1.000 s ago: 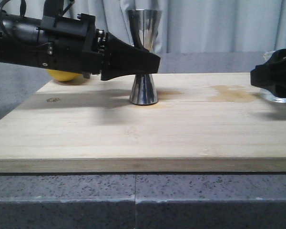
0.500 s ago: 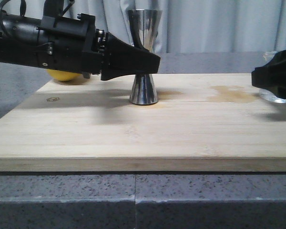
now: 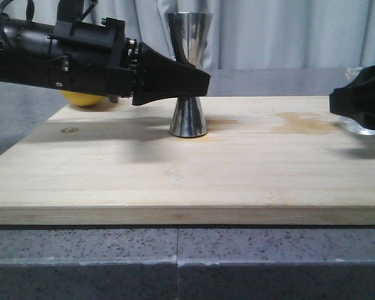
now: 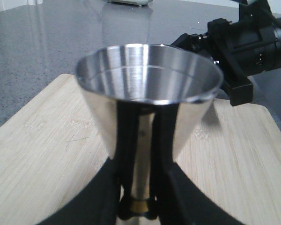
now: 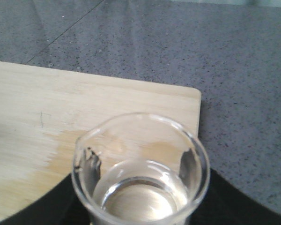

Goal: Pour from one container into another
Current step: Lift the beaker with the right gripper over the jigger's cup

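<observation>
The steel jigger (image 3: 188, 116) stands upright on the wooden board (image 3: 175, 181), left of its middle. My left gripper (image 3: 197, 81) reaches in from the left and is shut on the jigger's narrow waist. In the left wrist view, the fingers (image 4: 126, 154) clamp either side of the gold band under the jigger's wide cup (image 4: 150, 89). At the board's right edge, my right gripper (image 3: 356, 100) is shut on the clear glass beaker (image 3: 364, 128). The beaker (image 5: 140, 164) holds some clear liquid, and the right gripper's (image 5: 140, 178) dark fingers (image 5: 91, 164) show through its wall.
A yellow lemon (image 3: 82, 99) lies at the board's back left, behind my left arm. A damp stain (image 3: 303, 122) marks the board between jigger and beaker. The board rests on a grey speckled counter (image 3: 175, 262), with curtains behind it.
The right gripper has closed slightly on the beaker at the right edge. The left arm and the jigger have not moved.
</observation>
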